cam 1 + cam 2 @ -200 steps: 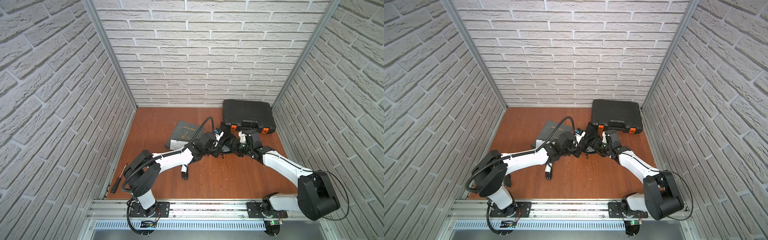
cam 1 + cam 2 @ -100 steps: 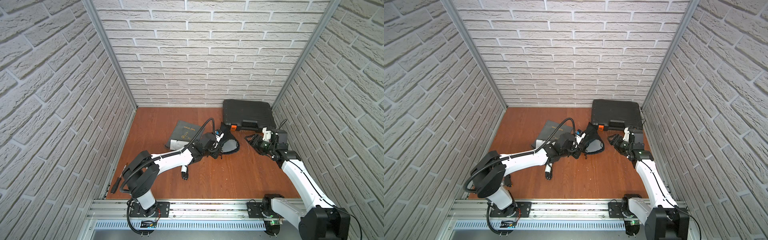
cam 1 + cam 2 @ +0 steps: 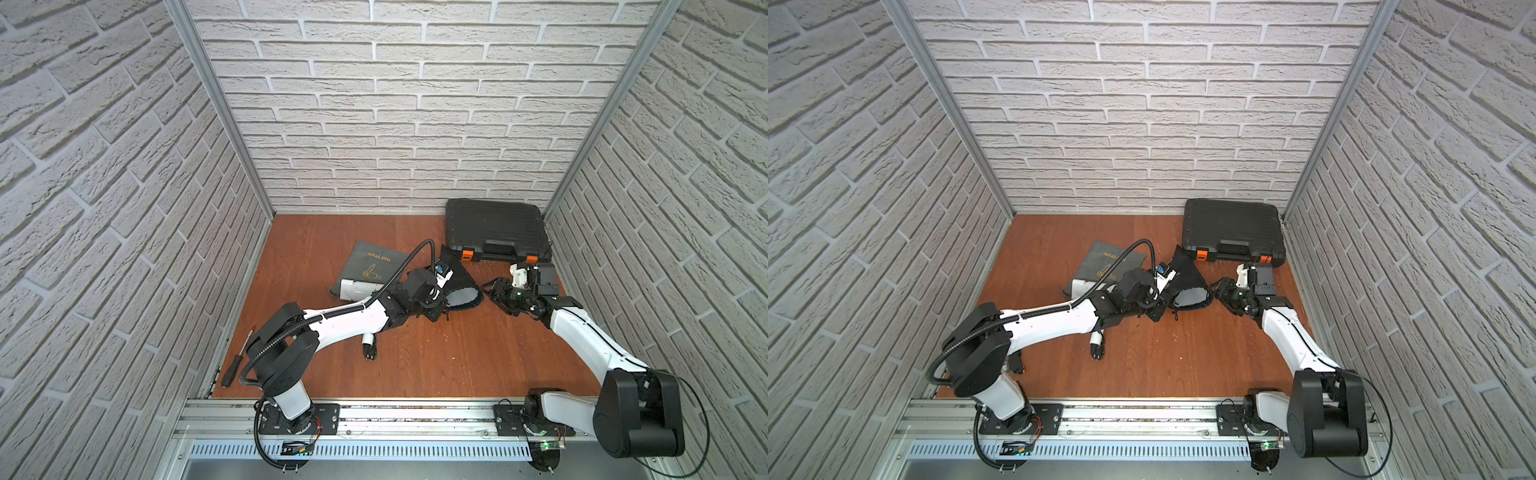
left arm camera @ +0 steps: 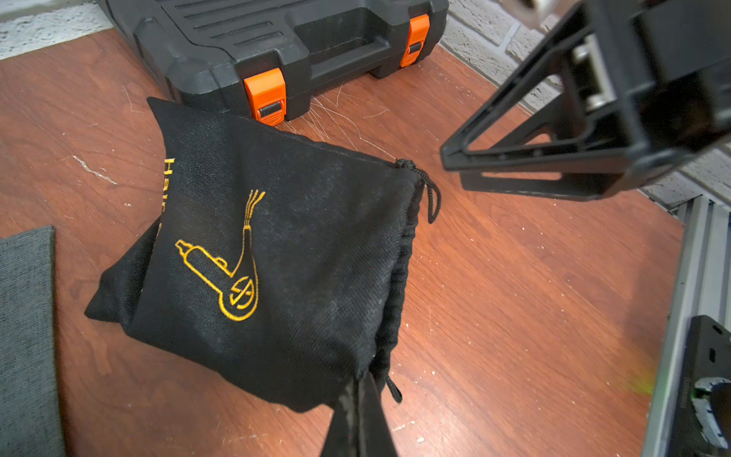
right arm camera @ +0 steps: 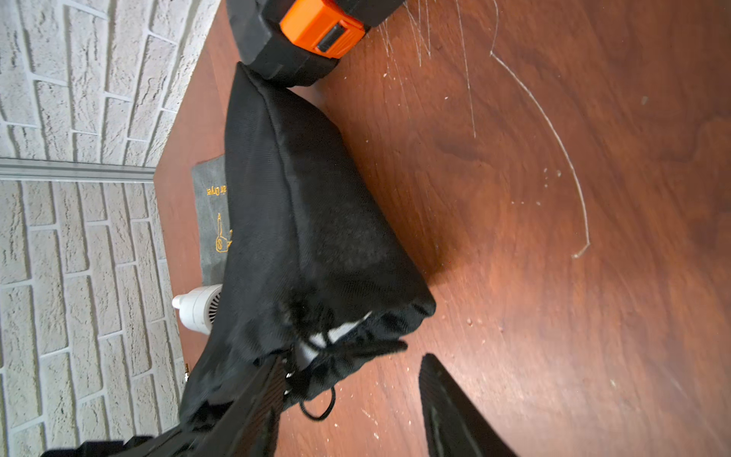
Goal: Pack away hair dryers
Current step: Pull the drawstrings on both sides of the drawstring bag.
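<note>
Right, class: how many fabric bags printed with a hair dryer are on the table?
2. The grey bag lies left of centre, a white hair dryer at its near edge. The black bag sits by the black hard case, its mouth pinched by the left gripper.

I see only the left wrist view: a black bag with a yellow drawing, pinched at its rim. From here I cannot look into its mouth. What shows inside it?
Observer: In the right wrist view, something white shows in the mouth of the black bag. I cannot tell what it is.
Operator: Is any dryer not packed?
Observer: Yes. The white hair dryer pokes out at the edge of the grey bag, beside the black bag.
Operator: Does anything lie loose?
Observer: One screwdriver lies on the table, apart from both bags.
</note>
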### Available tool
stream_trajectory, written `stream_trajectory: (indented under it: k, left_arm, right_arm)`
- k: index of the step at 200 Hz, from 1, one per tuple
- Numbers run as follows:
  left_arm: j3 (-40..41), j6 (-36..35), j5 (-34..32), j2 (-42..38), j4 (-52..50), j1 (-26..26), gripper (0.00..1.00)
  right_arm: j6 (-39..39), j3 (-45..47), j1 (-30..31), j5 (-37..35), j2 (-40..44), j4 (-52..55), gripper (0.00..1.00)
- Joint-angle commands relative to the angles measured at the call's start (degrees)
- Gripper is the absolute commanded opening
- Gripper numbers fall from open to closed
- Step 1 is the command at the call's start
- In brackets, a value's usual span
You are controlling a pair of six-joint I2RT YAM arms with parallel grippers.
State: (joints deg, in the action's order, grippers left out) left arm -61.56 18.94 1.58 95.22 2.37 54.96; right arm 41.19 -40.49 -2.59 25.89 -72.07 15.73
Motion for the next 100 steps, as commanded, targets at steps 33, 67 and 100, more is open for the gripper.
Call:
stream_trajectory:
  k: [33,67,100]
  left_arm:
    - [-1.54,-0.92,0.47,0.3,1.1,0.61,0.0]
    - [-1.77,-0.75,0.52,0.7,1.16,0.76,0.0]
    - [-1.39,-0.83,-0.35,0.44,1.22,1.2,0.0]
  right_arm:
    - [0.11,-0.3,1.44,-1.48,-2.14,-2.3,0.59]
    - [6.91,1.3,1.36,-0.49,-3.14,-4.59,0.64]
    - [13.65,3.18,0.76,-0.73,-1.52,-6.95,0.65]
